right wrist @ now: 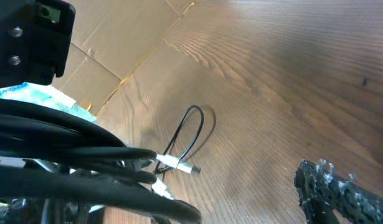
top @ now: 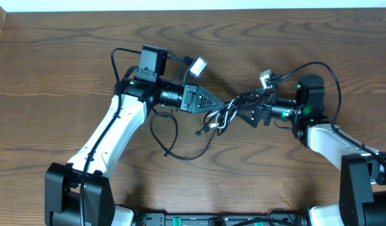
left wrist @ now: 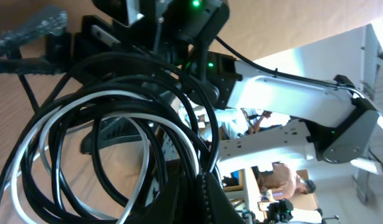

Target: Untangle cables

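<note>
The cables (top: 223, 116) are a knot of black cords with one white cord, bunched mid-table between my two grippers. One black strand loops down over the wood (top: 174, 141). My left gripper (top: 232, 103) points right, its fingers pressed together at the bundle's edge. In the left wrist view the black and white loops (left wrist: 110, 143) fan out from the shut fingertips (left wrist: 207, 199). My right gripper (top: 239, 112) points left at the knot and stands open. In the right wrist view the black cords (right wrist: 85, 165) cross its left side. A silver plug (right wrist: 182, 165) sticks out. One finger (right wrist: 340, 193) shows at lower right.
Brown cardboard (right wrist: 116, 56) lies beyond the table in the right wrist view. A thin black loop (right wrist: 191, 127) rests on the wood. The right arm's white link (left wrist: 291, 87) fills the left wrist view's background. A pale strip (top: 193, 5) runs along the table's far edge.
</note>
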`<action>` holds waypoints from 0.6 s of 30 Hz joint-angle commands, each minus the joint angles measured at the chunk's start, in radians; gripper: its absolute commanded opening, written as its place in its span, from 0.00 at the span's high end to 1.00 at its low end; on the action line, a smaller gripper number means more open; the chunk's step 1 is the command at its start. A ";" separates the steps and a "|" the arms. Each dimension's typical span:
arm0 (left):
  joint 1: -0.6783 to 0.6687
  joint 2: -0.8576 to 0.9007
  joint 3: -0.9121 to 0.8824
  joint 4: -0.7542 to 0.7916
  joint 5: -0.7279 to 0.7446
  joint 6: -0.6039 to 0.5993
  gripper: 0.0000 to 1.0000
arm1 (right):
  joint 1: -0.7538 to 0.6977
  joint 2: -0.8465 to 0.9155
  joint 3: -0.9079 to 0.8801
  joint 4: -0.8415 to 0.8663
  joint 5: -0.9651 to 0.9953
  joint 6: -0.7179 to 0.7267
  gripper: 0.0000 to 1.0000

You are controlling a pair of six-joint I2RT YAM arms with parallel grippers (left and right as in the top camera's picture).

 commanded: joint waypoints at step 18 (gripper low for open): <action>-0.056 0.011 0.002 0.008 0.018 0.025 0.92 | 0.063 0.009 -0.006 0.031 -0.017 -0.013 0.41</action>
